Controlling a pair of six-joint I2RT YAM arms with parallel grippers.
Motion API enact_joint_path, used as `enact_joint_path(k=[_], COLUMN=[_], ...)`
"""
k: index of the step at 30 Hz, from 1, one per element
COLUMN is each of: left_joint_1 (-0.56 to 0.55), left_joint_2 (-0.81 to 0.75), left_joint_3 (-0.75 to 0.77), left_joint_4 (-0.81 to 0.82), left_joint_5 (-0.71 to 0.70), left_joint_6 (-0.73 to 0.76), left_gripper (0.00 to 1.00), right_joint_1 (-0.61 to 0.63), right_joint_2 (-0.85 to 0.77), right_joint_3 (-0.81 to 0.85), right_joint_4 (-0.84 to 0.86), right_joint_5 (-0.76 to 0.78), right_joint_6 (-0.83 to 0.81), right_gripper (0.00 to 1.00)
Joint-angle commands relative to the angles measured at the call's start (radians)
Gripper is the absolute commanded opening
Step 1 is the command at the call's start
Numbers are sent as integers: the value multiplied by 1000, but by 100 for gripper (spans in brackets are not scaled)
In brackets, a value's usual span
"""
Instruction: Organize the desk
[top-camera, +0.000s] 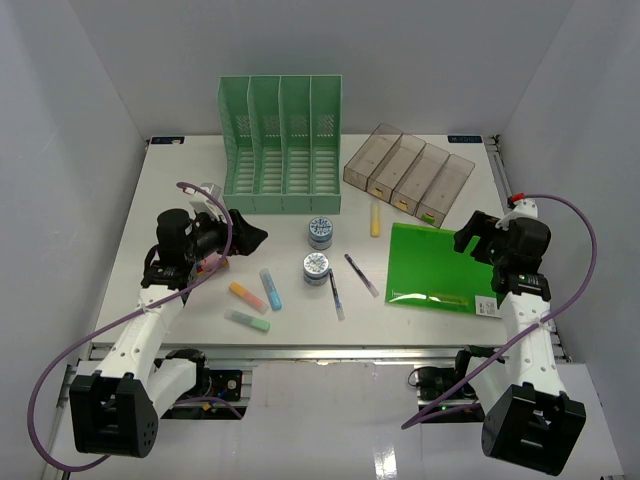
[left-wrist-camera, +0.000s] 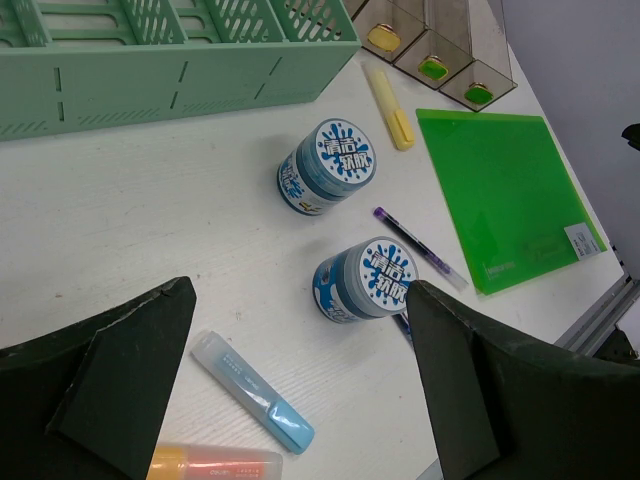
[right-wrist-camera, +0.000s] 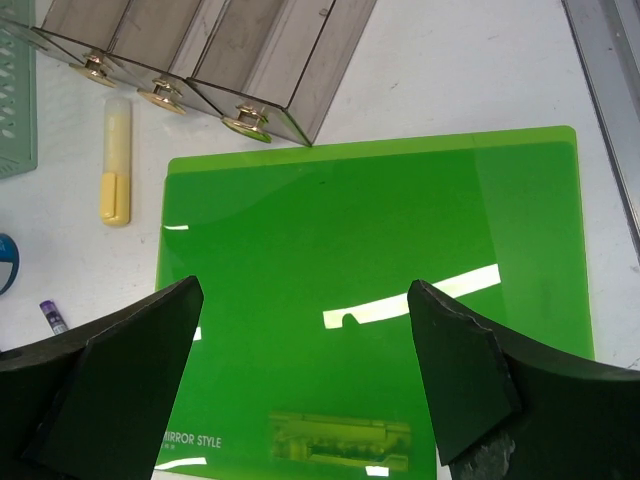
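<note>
1. Top external view: a white counter (top-camera: 180, 180) with thin metal rail edges is seen, closed in by plain pale walls at the left, back and right.
2. Across its front half, from left to right, are laid an orange highlighter (top-camera: 247, 296), a pale green highlighter (top-camera: 247, 320), a blue highlighter (top-camera: 271, 288), two round blue-lidded tubs (top-camera: 320, 232) (top-camera: 317, 268), two pens (top-camera: 336, 292) (top-camera: 361, 275), a yellow highlighter (top-camera: 376, 220) and a green folder (top-camera: 440, 268).
3. At the back, a green file rack (top-camera: 282, 145) is stood to the left of a smoky drawer unit (top-camera: 410, 172).
4. The left pincer (top-camera: 245, 238) is held wide open over the left part of the counter. Nothing is gripped and no contact is seen. In the left wrist view, the nearer tub and the blue highlighter are framed between its fingers.
5. The right pincer (top-camera: 468, 238) is likewise spread wide and empty. It is held above the green folder, which fills the gap between its fingers in the right wrist view.
6. The counter is spread beneath both pincers. Bare white surface is seen under the left one, while the folder lies between the surface and the right one.
</note>
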Motion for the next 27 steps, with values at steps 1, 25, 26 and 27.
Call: enact_joint_path(k=[1, 25, 26, 27], left_joint_1=[-4, -6, -6, -6], left_joint_2=[-22, -12, -8, -7], left_joint_3=[39, 37, 37, 37], left_joint_4=[5, 4, 5, 4], left_joint_5=[5, 20, 21, 21], left_joint_6=[-4, -11, -11, -11], left_gripper=[98, 98, 98, 98], right_joint_1=[-2, 235, 293, 330], right_joint_2=[-15, 161, 192, 214], right_joint_3=[47, 231, 247, 261], right_joint_4=[23, -296, -275, -251], right_joint_5=[-47, -652, -604, -555], right_joint_6=[-23, -756, -706, -671], right_gripper=[90, 90, 90, 90])
